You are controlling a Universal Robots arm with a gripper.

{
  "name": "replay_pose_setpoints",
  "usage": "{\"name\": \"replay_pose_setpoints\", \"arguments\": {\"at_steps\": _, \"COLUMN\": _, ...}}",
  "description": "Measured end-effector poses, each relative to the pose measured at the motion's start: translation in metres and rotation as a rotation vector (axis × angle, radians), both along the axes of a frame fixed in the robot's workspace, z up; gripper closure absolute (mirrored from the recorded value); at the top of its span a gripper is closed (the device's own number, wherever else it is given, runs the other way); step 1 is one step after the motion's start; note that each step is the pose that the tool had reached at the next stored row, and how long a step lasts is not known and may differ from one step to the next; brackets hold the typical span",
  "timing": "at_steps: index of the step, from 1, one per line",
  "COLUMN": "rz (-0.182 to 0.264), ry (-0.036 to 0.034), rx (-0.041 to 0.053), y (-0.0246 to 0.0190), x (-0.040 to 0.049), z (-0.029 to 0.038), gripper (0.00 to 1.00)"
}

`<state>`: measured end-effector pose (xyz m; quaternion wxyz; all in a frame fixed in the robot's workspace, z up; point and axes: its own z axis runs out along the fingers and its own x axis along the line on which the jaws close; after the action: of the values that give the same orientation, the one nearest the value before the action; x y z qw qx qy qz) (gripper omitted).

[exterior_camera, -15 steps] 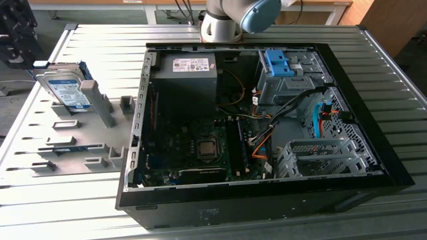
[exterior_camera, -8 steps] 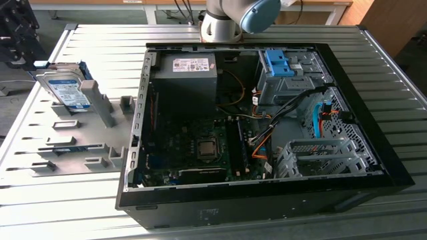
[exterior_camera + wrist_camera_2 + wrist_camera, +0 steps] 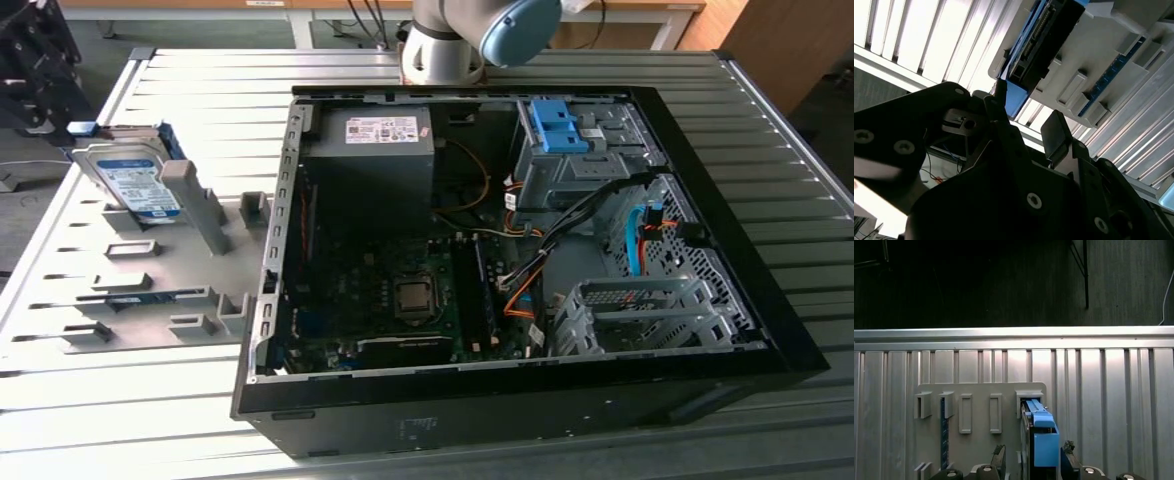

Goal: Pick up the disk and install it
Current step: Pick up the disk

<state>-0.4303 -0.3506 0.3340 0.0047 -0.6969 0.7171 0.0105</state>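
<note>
My claw (image 3: 1034, 449) was open and held nothing. The disk (image 3: 134, 185) stood on its edge in a slot of the grey holder (image 3: 80, 270), by the table's (image 3: 561, 65) edge at the exterior view's left. I think it stood up like that so it was easy to grab.

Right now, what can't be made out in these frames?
- The arm is cut off by the exterior view's top edge.
- The disk is edge-on in the first wrist view, its label face hidden.
- The gripper: fingers cut by that view's bottom edge; distance to the disk unclear.
</note>
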Motion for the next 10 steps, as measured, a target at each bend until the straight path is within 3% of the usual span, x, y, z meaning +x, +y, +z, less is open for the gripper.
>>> {"name": "replay_pose_setpoints", "arguments": {"at_steps": 3, "rz": 0.000, "ry": 0.0035, "rx": 0.0000, "y": 0.0001, "x": 0.0000, "z": -0.0030, "gripper": 0.45}}
{"name": "replay_pose_setpoints", "arguments": {"at_steps": 10, "rz": 0.000, "ry": 0.0033, "rx": 0.0001, "y": 0.0006, "x": -0.0001, "z": -0.0038, "gripper": 0.45}}
